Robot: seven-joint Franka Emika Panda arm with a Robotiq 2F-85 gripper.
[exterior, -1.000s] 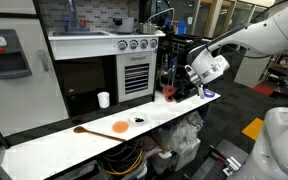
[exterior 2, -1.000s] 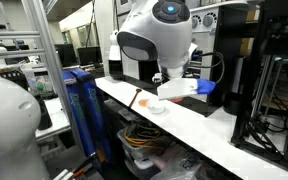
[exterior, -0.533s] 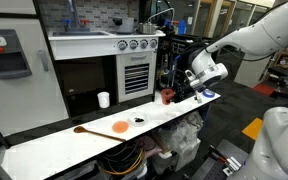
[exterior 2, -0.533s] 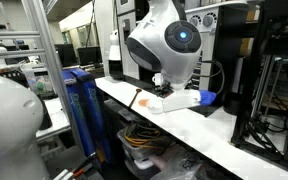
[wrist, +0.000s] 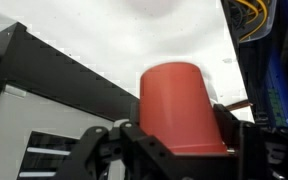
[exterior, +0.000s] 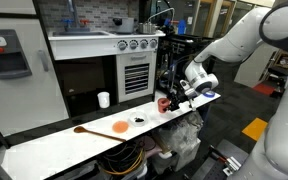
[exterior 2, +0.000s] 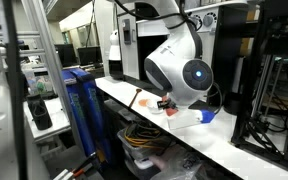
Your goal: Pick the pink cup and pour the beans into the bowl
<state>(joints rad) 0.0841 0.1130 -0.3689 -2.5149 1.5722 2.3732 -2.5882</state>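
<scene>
My gripper (wrist: 182, 132) is shut on the pink cup (wrist: 180, 104), one finger on each side of it. In an exterior view the pink cup (exterior: 164, 103) hangs just above the white table, right of the bowl (exterior: 137, 120), with the gripper (exterior: 176, 97) behind it. The bowl is small and white, with a dark patch inside. The beans in the cup are hidden: only its outer wall shows. In an exterior view the cup (exterior 2: 167, 103) is a red spot beside the big wrist.
An orange dish (exterior: 119, 127) and a wooden spoon (exterior: 81, 130) lie left of the bowl on the long white table (exterior: 44, 150). A white cup (exterior: 103, 99) stands further back by the oven. A blue object (exterior: 210, 93) lies at the table's right end.
The arm has carried the pink cup down and to the left, closer to the bowl, and the wrist has turned. The grip has stayed shut on the cup.
</scene>
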